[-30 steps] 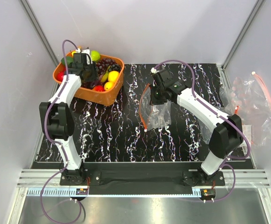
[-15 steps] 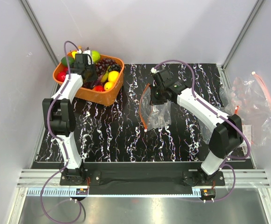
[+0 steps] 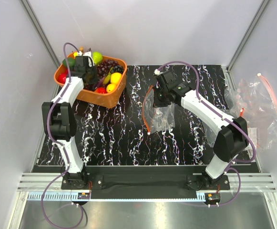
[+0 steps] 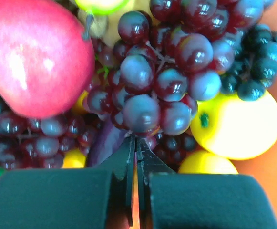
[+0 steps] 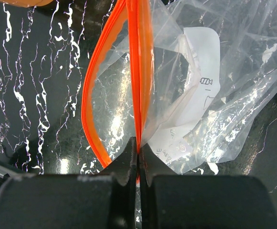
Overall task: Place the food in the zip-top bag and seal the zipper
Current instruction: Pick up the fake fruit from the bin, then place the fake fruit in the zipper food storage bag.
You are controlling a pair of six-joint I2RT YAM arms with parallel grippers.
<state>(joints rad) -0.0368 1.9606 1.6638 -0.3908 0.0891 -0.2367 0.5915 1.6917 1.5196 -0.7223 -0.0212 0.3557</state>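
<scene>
The food lies in the orange basket (image 3: 106, 99) at the back left: a dark purple grape bunch (image 4: 167, 81), a red fruit (image 4: 33, 57), yellow pieces (image 4: 238, 126) and a green piece (image 3: 97, 57). My left gripper (image 3: 87, 75) is down in the basket and shut, its tips (image 4: 136, 139) touching the underside of the grape bunch; nothing shows between them. The clear zip-top bag (image 3: 161, 118) hangs over the mat's middle with its mouth gaping. My right gripper (image 5: 138, 145) is shut on one side of the orange-red zipper (image 5: 140, 67); the other side (image 5: 91, 105) bows away to the left.
A heap of spare clear bags (image 3: 255, 107) lies beyond the mat's right edge. The black marbled mat (image 3: 114, 138) covers the table between the arms. White walls and metal frame posts close in the left, right and back.
My left gripper's jaws have closed among the fruit, and the left arm has shifted slightly over the basket. The right arm and the bag have stayed put.
</scene>
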